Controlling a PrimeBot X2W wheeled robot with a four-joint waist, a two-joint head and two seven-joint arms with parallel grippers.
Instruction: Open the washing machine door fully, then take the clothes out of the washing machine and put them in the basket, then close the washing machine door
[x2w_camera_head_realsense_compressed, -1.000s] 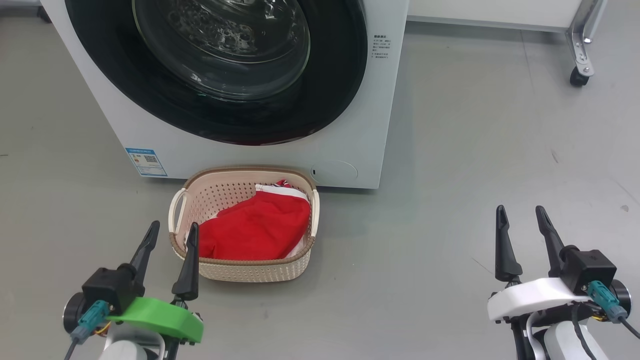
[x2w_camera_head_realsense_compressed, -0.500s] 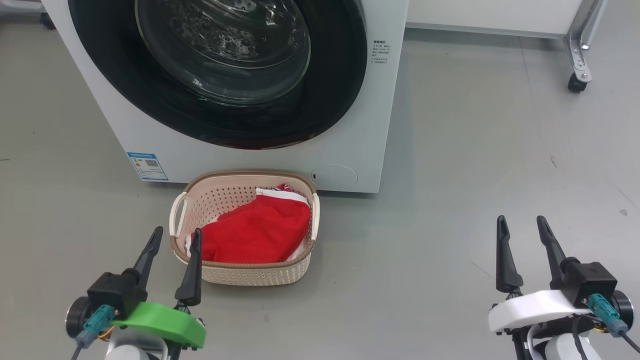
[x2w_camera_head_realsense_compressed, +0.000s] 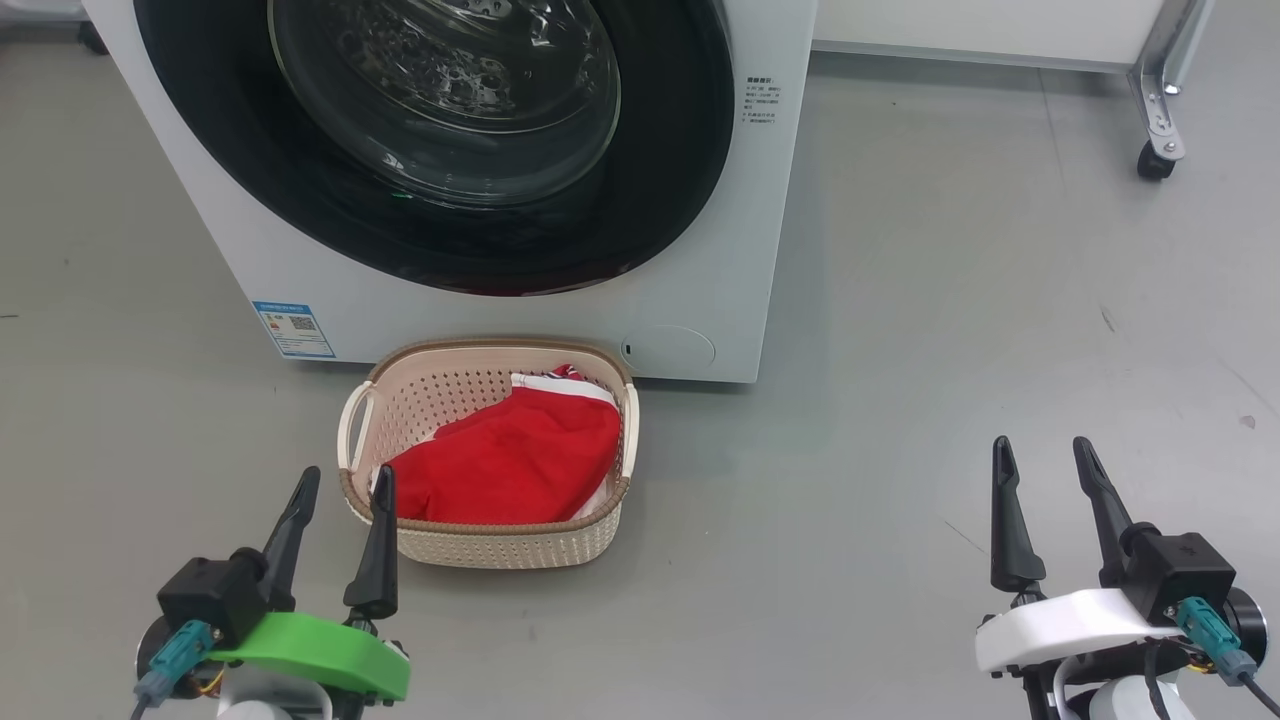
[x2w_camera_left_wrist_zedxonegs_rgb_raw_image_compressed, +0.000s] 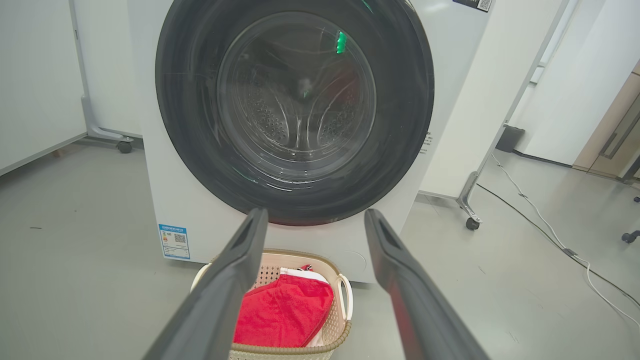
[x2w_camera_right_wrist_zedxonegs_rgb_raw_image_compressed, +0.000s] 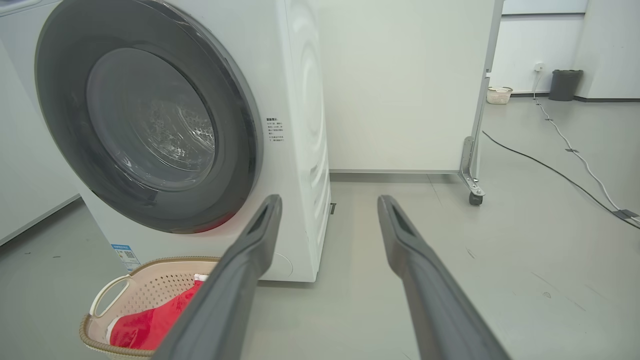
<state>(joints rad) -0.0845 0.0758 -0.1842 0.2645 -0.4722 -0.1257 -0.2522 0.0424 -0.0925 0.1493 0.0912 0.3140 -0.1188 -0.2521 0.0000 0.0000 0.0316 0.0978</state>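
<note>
Washing machine (x2w_camera_head_realsense_compressed: 700, 250) is standing on the grey floor (x2w_camera_head_realsense_compressed: 900, 420), white front facing the robot. Washing machine door (x2w_camera_head_realsense_compressed: 670, 150) is sitting shut, black rim lying flush against the front panel, with the steel drum showing through the clear glass bowl. Small blue label (x2w_camera_head_realsense_compressed: 293, 328) is sitting low on the front, at the left.

Basket (x2w_camera_head_realsense_compressed: 500, 545) is resting on the floor just in front of the machine, below the door and a bit left of the round access cover. Clothes (x2w_camera_head_realsense_compressed: 510, 460) are lying inside the basket, a red heap filling mostly its right and near part, with white trim showing at the back edge. Nothing is hanging over the rim.

Left hand (x2w_camera_head_realsense_compressed: 346, 472) is hovering at the lower left, fingers spread apart and gripping nothing. In the head view its inner finger is overlapping the basket's near-left corner; in the left wrist view the fingers are pointing at the bottom of the door, with the basket showing between them.

Right hand (x2w_camera_head_realsense_compressed: 1041, 443) is hovering at the lower right over bare floor, well apart from the basket and machine, fingers also spread and carrying nothing.

White panel on a wheeled metal foot (x2w_camera_head_realsense_compressed: 1155, 160) is standing behind the machine on the right. Cable (x2w_camera_right_wrist_zedxonegs_rgb_raw_image_compressed: 550, 167) is running along the floor beyond it.
</note>
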